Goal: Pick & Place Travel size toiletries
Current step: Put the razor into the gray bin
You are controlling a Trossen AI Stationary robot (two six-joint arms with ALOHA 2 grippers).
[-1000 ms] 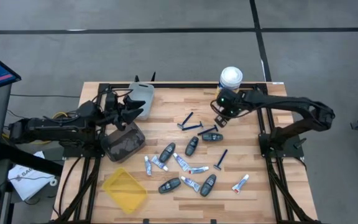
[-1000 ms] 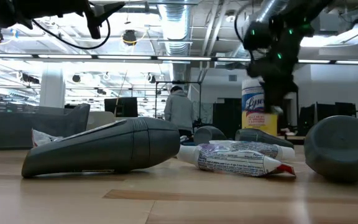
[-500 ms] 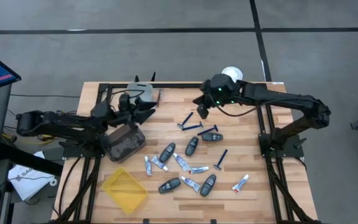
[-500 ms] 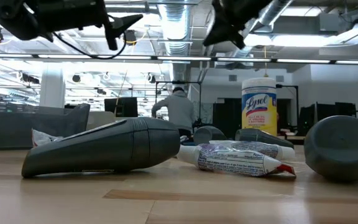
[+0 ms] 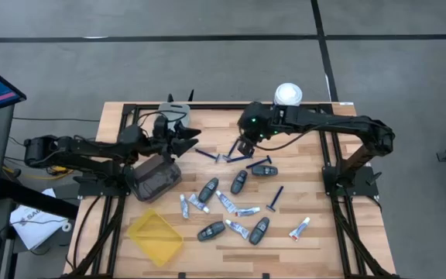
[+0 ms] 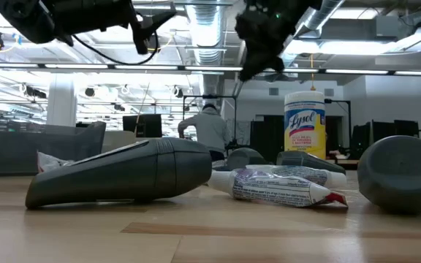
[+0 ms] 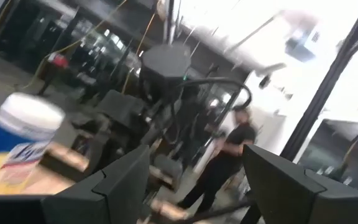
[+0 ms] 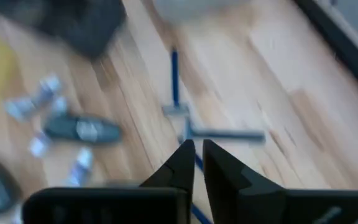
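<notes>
Fingers of the right gripper (image 5: 244, 145) stand nearly together with nothing visibly between them, poised above slim dark-blue plastic razors (image 5: 237, 157) near the desk's far-middle; the left gripper (image 5: 190, 139), fingers apart and empty, hangs above the far-left part beside a dark grey see-through plastic bin. Judged from the lay, little is done: smooth dark oval travel-size bottles, crinkled white tubes (image 5: 246, 211) and razors lie scattered mid-desk, while the flat yellow plastic tray (image 5: 156, 235) at the near-left corner looks bare.
</notes>
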